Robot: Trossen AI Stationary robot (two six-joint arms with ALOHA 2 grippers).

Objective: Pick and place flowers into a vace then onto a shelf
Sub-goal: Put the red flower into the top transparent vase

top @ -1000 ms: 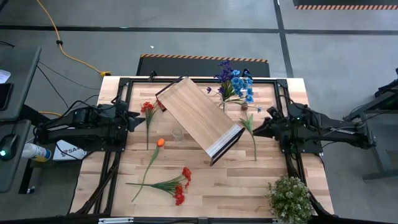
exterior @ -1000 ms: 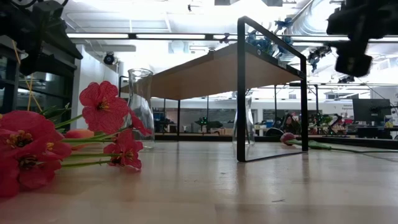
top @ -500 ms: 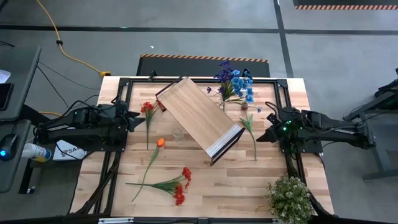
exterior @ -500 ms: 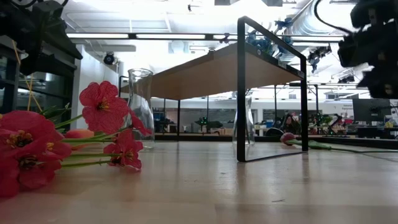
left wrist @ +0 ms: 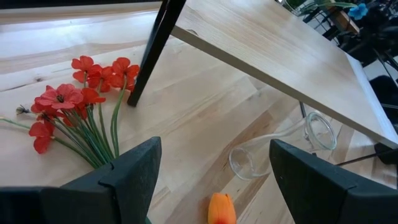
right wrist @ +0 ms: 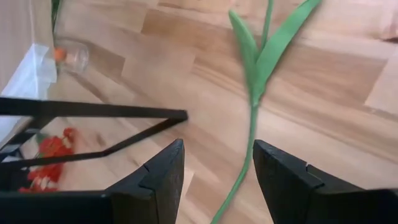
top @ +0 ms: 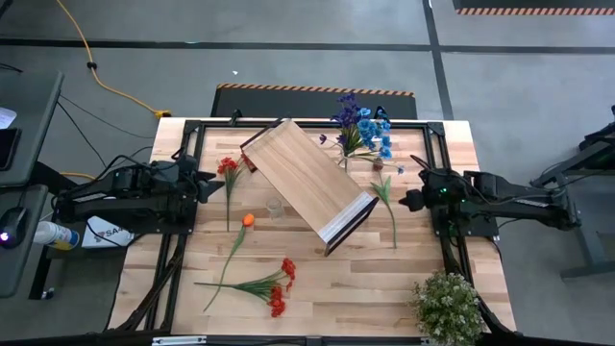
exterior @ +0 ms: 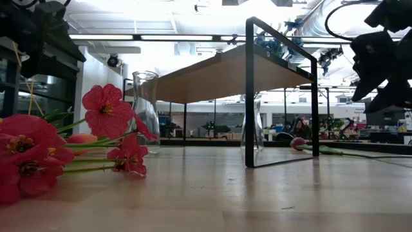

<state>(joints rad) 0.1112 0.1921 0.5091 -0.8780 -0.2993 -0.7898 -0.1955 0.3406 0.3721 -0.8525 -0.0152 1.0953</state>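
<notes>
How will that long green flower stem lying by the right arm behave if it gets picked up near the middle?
The stem is long and thin with broad leaves, so it will probably droop at both ends. It looks light, likely easy to lift. The right tool stands open just above it; a narrow stem may twist or slip between the fingers unless pinched squarely.

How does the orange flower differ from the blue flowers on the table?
The orange flower lies flat on the tabletop, a single bloom on one stem; the blue flowers stand as a bunch in a vase at the far edge. The orange flower lies left of the shelf, the blue flowers right. Both have green stems.
</notes>
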